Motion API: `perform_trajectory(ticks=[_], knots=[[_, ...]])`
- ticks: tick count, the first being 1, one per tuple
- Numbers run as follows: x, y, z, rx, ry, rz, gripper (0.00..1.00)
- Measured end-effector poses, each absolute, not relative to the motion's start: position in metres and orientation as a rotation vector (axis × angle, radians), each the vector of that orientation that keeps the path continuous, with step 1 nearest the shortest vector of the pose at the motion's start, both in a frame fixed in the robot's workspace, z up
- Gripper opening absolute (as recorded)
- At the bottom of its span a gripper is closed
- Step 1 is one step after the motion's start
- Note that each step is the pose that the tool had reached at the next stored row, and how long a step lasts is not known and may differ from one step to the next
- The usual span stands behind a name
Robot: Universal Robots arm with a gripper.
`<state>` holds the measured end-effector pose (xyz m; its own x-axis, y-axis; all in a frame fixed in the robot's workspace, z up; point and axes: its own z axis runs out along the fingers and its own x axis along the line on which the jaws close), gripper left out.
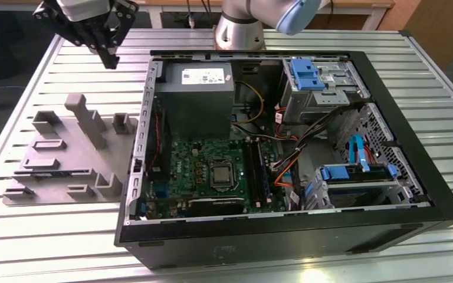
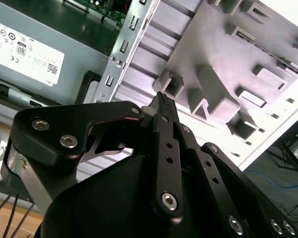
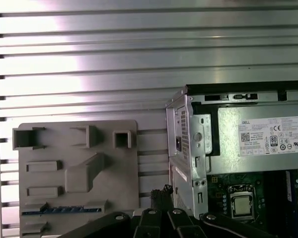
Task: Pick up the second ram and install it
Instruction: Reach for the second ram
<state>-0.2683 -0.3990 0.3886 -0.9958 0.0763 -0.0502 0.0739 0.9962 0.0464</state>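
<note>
The second ram is a thin dark blue-green stick lying in a long slot of the grey fixture block plate; in the exterior view it shows as a dark line near the front of that plate. My gripper hangs high over the table behind the plate, well apart from the stick. Its black fingers meet at the tips with nothing between them, in both wrist views. The long black memory slots lie on the green motherboard inside the open computer case.
The case lies open on the slatted metal table, on the exterior view's right of the fixture. Inside it are a grey power supply, a processor, loose cables and blue drive brackets. The arm's base stands behind the case.
</note>
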Motion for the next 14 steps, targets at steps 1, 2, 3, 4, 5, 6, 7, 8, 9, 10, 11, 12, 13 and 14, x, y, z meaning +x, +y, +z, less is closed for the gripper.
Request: perform_trajectory(ticks=[1,2,3,4,5,6,7,8,9,10,11,12,13,14], knots=[[-0.271,-0.399,0.388,0.116,3.087,0.069,0.11],[-0.274,-0.399,0.388,0.116,3.086,0.069,0.11],[-0.277,-0.399,0.388,0.116,3.086,0.069,0.11],[-0.281,-0.399,0.388,0.116,3.086,0.069,0.11],[-0.284,-0.399,0.387,0.116,3.086,0.069,0.11],[-0.287,-0.399,0.387,0.116,3.085,0.069,0.11],[-0.289,-0.399,0.387,0.116,3.085,0.069,0.11],[-0.292,-0.399,0.386,0.116,3.085,0.069,0.11],[-0.295,-0.399,0.386,0.116,3.085,0.069,0.11],[-0.297,-0.400,0.385,0.116,3.085,0.069,0.11],[-0.299,-0.400,0.384,0.116,3.085,0.069,0.11],[-0.301,-0.400,0.384,0.116,3.085,0.069,0.11],[-0.303,-0.401,0.383,0.116,3.085,0.069,0.11],[-0.305,-0.402,0.382,0.116,3.085,0.069,0.11]])
